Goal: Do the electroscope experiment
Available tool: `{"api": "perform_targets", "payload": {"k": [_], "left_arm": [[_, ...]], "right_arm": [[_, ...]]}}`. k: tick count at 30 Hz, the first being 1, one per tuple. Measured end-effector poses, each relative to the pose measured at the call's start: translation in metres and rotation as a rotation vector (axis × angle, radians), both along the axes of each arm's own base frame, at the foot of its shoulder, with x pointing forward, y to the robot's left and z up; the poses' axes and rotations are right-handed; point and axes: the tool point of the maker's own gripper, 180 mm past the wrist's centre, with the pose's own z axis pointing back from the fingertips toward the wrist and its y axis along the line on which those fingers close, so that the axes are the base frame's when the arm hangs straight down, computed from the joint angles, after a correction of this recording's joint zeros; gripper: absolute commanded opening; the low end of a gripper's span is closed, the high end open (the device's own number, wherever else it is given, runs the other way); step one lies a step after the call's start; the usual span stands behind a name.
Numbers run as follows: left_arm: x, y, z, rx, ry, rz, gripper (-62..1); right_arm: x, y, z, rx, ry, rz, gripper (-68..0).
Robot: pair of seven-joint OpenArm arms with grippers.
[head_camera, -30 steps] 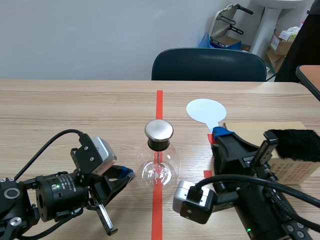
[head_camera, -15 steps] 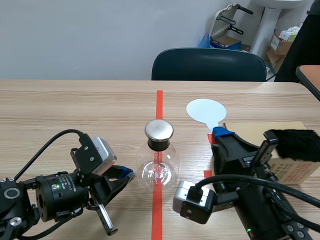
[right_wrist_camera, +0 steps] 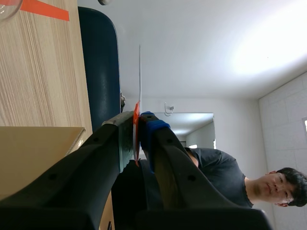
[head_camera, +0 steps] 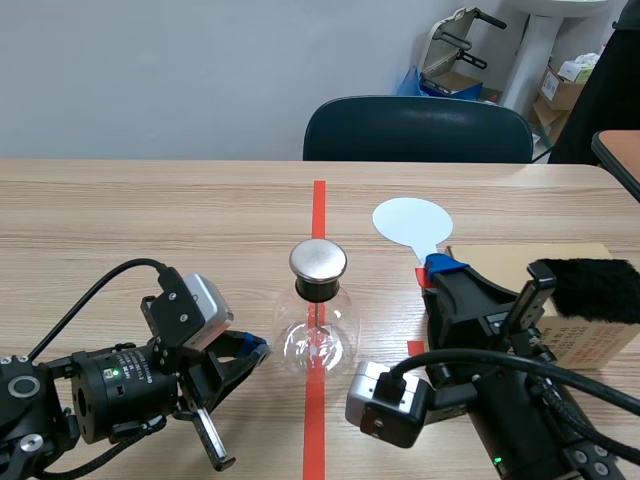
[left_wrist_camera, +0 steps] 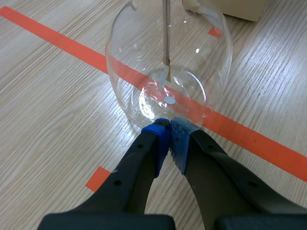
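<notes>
table (head_camera: pixel 150 220): wood grain, carries everything below.
chair (head_camera: pixel 415 130): dark, at the far edge of the table.
cardboard box (head_camera: pixel 505 258): on the right side, partly behind the right arm.
right gripper (head_camera: pixel 440 268) (right_wrist_camera: pixel 139 122): pads clamped on the paddle's red handle, holding it level.
left gripper (head_camera: pixel 250 350) (left_wrist_camera: pixel 168 125): blue pads pressed together with nothing between them. The tip is at the flask's lower wall; touching or just short, can't tell.
electroscope (head_camera: pixel 318 325) (left_wrist_camera: pixel 168 62): clear glass flask, upright mid-table on the red tape line, between the two arms.
fur piece (head_camera: pixel 590 290): black, lying on top of the box.
paddle (head_camera: pixel 411 221) (right_wrist_camera: pixel 140 81): pale round disc, thin and flat, edge-on in the right wrist view. It sits beyond and to the right of the flask, apart from it.
cap (head_camera: pixel 318 261): round metal disc on a dark stopper.
rod (left_wrist_camera: pixel 165 28): thin, runs down the flask's middle to small leaves.
handling: the glass looks thin, so probably fragile and slick. It is likely light and top-heavy under the cap.
grip point: don't squeeze the bulb. If it has to move, take it at the stopper neck. The paddle looks stiff but flimsy, so hold it by the handle only.
</notes>
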Motion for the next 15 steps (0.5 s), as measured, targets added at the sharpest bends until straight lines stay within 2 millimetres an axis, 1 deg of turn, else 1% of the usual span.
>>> {"api": "perform_targets", "payload": {"k": [11,15], "left_arm": [[0.0,-0.0001,0.0002,-0.001,-0.001,0.0,-59.4],[0.0006,-0.002,0.0049,-0.024,-0.017,-0.003,-59.4]], "right_arm": [[0.0,0.0,0.0,0.0,0.0,0.0,-65.8],[0.0,0.0,0.0,0.0,0.0,0.0,-65.8]]}}
